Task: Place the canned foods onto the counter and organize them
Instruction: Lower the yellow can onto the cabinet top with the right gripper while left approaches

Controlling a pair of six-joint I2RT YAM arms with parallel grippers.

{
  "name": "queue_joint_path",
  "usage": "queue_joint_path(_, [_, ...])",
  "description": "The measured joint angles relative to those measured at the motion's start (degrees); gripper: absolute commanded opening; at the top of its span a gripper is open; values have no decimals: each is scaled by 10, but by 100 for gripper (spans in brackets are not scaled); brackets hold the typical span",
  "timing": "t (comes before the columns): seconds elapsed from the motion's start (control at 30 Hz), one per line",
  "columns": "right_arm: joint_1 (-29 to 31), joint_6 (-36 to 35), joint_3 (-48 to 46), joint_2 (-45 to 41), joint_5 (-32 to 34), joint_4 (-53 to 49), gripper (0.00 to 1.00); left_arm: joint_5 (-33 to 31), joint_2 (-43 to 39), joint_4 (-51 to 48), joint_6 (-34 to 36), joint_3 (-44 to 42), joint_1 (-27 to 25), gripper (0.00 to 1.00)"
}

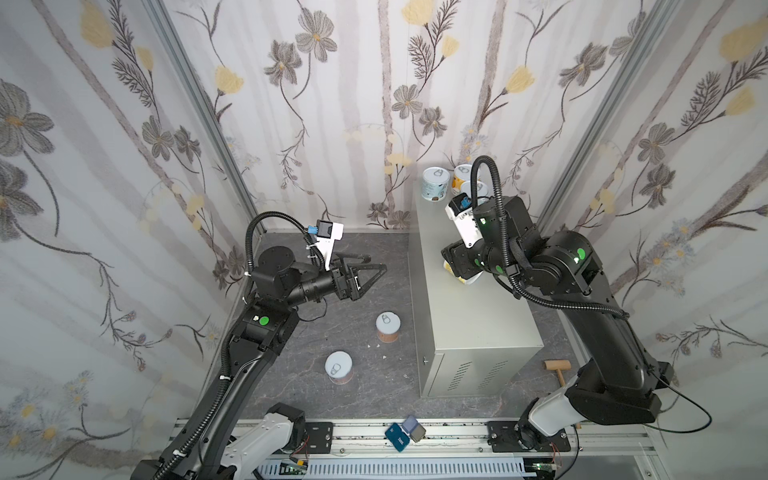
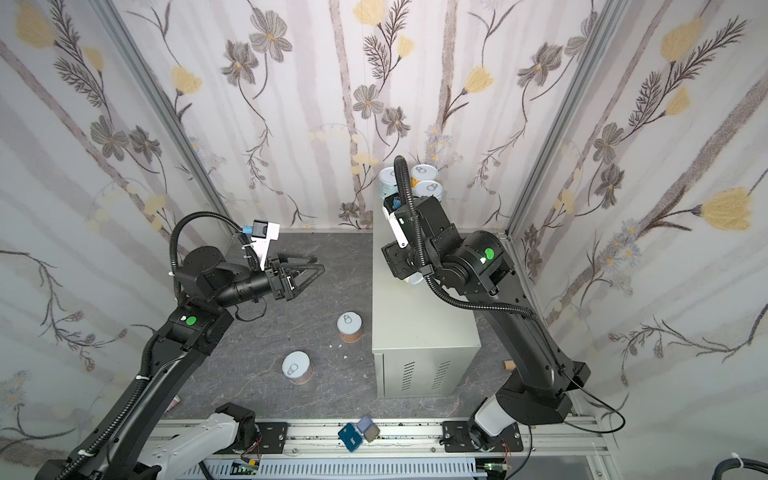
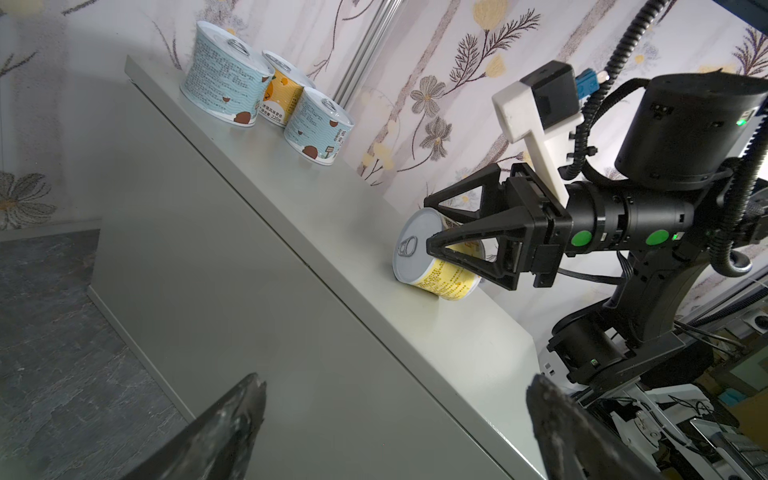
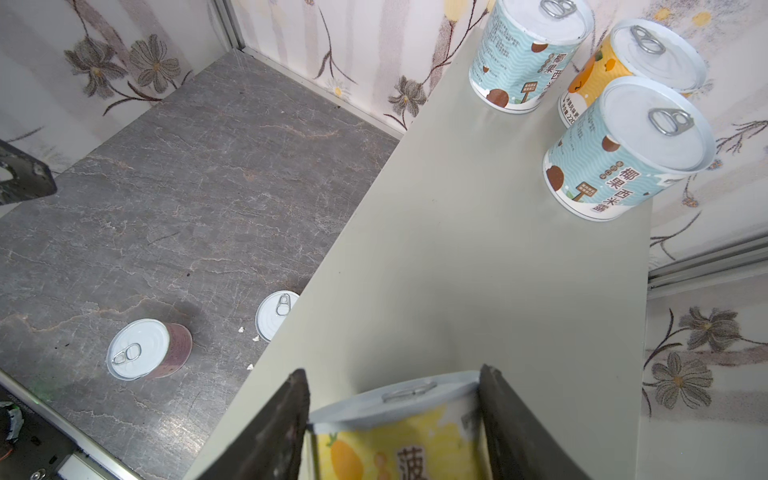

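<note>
Currently clamping the right gripper [image 3: 428, 224] on the yellow can [image 3: 446, 276], tilted midway along the counter [image 3: 353, 220]. Risking a roll off the edge if letting go at this tilt. Holding the left gripper [image 1: 374, 266] spread wide, empty. Hiding the grip beneath the arm in both top views; half-hiding one floor can [image 4: 274, 313] behind the counter edge.

On dark grey marbled floor [image 1: 299, 382]: tall light grey metal cabinet [image 1: 469, 316], two upright silver-lidded round cans [image 1: 388, 326] beside it. On cabinet top, far end: three paper-labelled cans [image 4: 623, 153], clustered.
</note>
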Motion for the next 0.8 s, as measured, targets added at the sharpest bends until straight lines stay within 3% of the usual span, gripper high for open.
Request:
queue_joint_path(0.2, [0,0,0,-10,-2,2,90,21,34,10,-20,15,0,100])
queue_joint_path(0.43, [-10,1,-13,-67,-9,49,95,52,103,-6,-20,119,-36,100])
queue_joint_path(0.8, [-85,23,-249,-236,-31,143,95,41,235,-107,33,297,-126,100])
